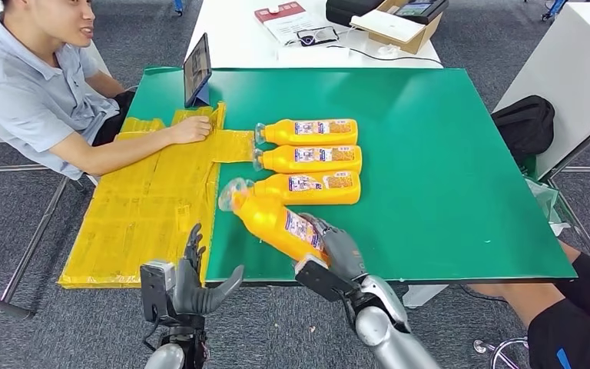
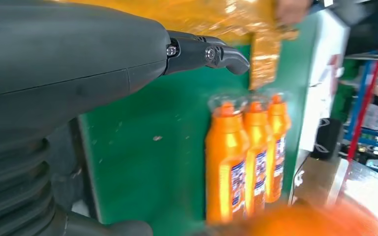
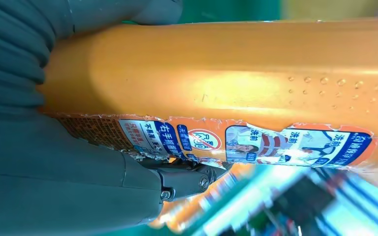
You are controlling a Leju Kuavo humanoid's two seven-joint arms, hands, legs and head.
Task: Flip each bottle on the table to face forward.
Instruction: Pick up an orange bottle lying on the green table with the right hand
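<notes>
Bottle (image 1: 275,221) base is hidden from you under the right hand (image 1: 336,247), which grips it tilted at the mat's (image 1: 445,184) near edge, beside three lying bottles (image 1: 311,158). Your left hand (image 1: 192,283) hangs off the mat, fingers spread, holding nothing.

The head view looks down from high up at the big green table top (image 1: 445,192), facing toward 12 o'clock. The left wrist view sits close behind the grey left hand (image 2: 74,83) and looks across the same table at three orange plastic bottles lying in a row (image 2: 248,157), which the head view also shows (image 1: 311,160). The right wrist view is very near one orange plastic bottle with a blue label (image 3: 226,88), seen at 6 o'clock in the head view.
</notes>
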